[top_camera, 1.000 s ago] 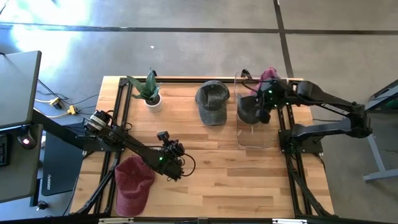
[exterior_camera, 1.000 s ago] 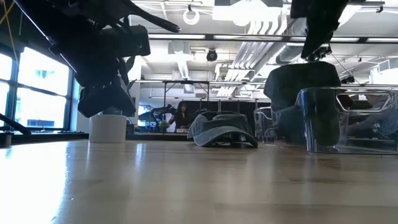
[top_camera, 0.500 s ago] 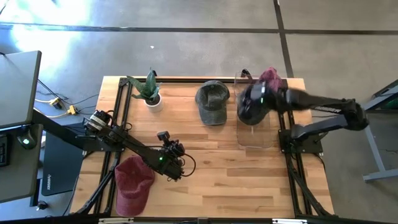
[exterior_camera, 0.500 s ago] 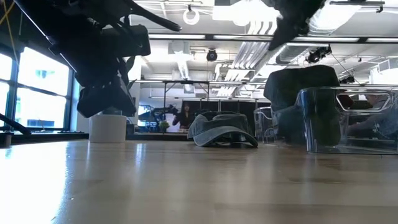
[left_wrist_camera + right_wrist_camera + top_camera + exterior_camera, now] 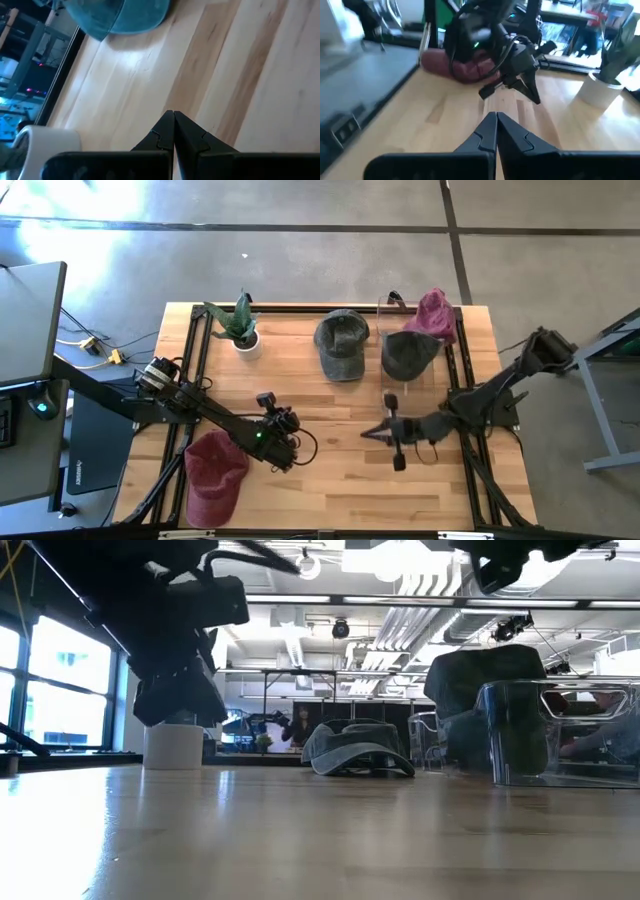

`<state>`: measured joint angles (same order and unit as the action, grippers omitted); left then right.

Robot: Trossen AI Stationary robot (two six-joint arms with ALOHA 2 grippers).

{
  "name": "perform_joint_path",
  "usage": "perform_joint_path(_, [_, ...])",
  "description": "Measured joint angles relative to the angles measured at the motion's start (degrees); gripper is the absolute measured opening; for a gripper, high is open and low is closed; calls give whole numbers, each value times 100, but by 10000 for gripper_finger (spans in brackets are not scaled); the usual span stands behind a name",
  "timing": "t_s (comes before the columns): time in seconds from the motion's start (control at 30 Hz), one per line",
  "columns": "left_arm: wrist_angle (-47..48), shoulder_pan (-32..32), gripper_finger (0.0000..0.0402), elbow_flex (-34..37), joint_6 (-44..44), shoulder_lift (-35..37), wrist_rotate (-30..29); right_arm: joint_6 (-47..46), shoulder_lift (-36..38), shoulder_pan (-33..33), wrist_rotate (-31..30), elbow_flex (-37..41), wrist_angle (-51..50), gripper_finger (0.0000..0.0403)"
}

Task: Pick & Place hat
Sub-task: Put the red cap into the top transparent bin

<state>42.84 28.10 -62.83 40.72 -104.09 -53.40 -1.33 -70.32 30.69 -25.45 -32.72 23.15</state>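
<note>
My right claw (image 5: pixel 366 434), clenched empty, hangs over the bench (image 5: pixel 340 470); dark hat (image 5: pixel 405 352) sits binned behind it.

No text, label, brand, number or sign can be read in any of the views. The hats, the clear bin, the plant pot and the table carry no legible marking. Lit screens and equipment in the room beyond the table are too blurred to make out any writing.
</note>
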Motion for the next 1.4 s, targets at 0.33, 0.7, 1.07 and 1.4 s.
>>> perform_joint_path(0.33, [-81,-128,4,-301,-1410,3,1379,419,-103,313,-565,-100,-46,6])
perform_joint_path(0.7, [4054,43,108,-1091,-456,150,4646,403,-83,311,-508,-102,-294,7])
perform_joint_path(1.07, [1637,920,185,196,586,472,6616,374,-83,311,-115,-102,-323,8])
perform_joint_path(1.4, [-332,303,149,-615,-415,468,2456,584,-22,296,-149,-102,-231,4])
